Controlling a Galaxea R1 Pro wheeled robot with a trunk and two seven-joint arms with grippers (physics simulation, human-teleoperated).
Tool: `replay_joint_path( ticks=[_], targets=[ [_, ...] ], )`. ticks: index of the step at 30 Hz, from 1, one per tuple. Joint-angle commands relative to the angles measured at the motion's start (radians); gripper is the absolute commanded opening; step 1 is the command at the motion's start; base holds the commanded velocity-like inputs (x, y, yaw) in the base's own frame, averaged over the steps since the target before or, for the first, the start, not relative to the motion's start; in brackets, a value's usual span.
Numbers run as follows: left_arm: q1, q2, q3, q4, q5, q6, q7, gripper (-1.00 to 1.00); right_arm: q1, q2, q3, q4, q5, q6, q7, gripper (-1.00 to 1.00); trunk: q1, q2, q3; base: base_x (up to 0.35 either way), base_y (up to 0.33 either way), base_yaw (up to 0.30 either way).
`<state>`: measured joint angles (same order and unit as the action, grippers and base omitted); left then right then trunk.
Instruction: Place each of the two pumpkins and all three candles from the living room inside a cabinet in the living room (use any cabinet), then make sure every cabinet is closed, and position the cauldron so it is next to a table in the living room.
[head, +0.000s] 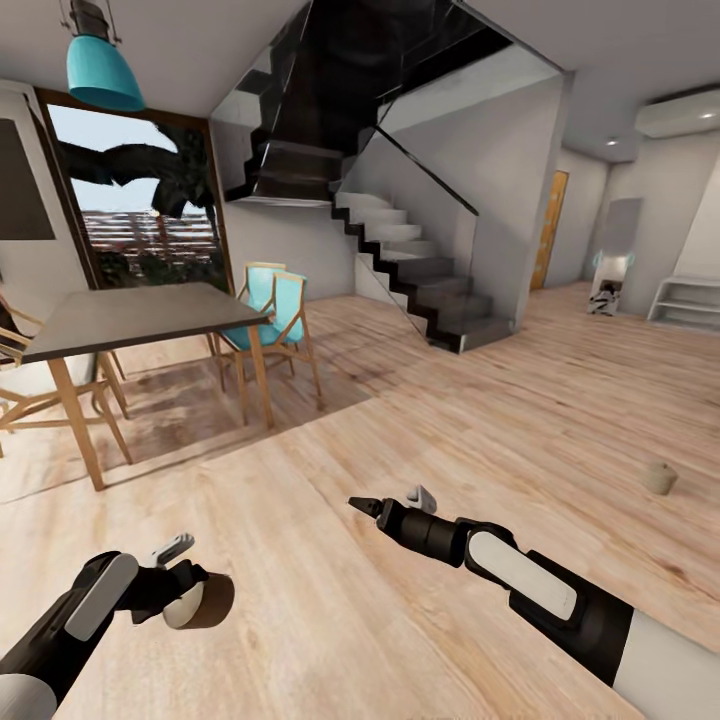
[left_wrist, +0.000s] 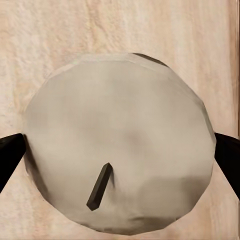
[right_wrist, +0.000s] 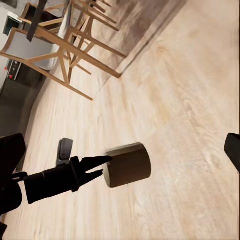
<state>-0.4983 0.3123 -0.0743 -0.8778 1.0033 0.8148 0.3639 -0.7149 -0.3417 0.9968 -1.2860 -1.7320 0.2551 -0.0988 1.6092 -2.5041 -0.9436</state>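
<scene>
Gripping candle (left_wrist: 120, 145) between left hand (head: 185, 580) fingers, above floor (head: 400, 450).

Left gripper (head: 180, 575) fingers largely hidden behind held candle (head: 198, 600); wrist view crops fingertips (left_wrist: 10, 155) at frame edges. Small object (head: 659, 478) on floor, far right: possibly second candle, too small to tell. Chair at left of dining table (head: 130, 315) cut off by left edge.

Two candles, one (head: 198, 600) in the left gripper and one (head: 659, 478) well apart from the dining table, two turquoise chairs (head: 272, 310) beside it, one lamp (head: 103, 70) above it.
</scene>
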Motion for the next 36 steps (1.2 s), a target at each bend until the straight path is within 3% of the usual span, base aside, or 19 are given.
replay_joint_path(
  ticks=[1, 16, 30, 36],
  targets=[
    [0.000, 0.002, -0.003, -0.002, 0.012, 0.000, 0.009, -1.00, -0.002, 0.000, 0.002, -0.001, -0.009, 0.000, -0.006, 1.00, 0.000, -0.001, -0.001, 0.001, 0.000, -0.293],
    [0.000, 0.002, -0.004, -0.002, 0.012, 0.000, 0.010, -1.00, -0.001, 0.000, 0.002, 0.018, -0.011, -0.002, -0.002, 1.00, 0.000, -0.001, -0.001, 0.055, 0.000, -0.293],
    [0.000, 0.001, -0.004, -0.003, 0.012, 0.000, 0.010, -1.00, 0.000, 0.000, 0.001, 0.041, -0.011, -0.002, 0.013, 1.00, 0.000, -0.001, -0.001, 0.279, 0.000, -0.289],
    [0.000, 0.001, -0.004, -0.003, 0.012, 0.000, 0.010, -1.00, 0.001, 0.001, 0.002, 0.040, -0.009, -0.003, 0.014, 1.00, 0.000, -0.001, -0.001, 0.332, 0.000, -0.062]
  ],
)
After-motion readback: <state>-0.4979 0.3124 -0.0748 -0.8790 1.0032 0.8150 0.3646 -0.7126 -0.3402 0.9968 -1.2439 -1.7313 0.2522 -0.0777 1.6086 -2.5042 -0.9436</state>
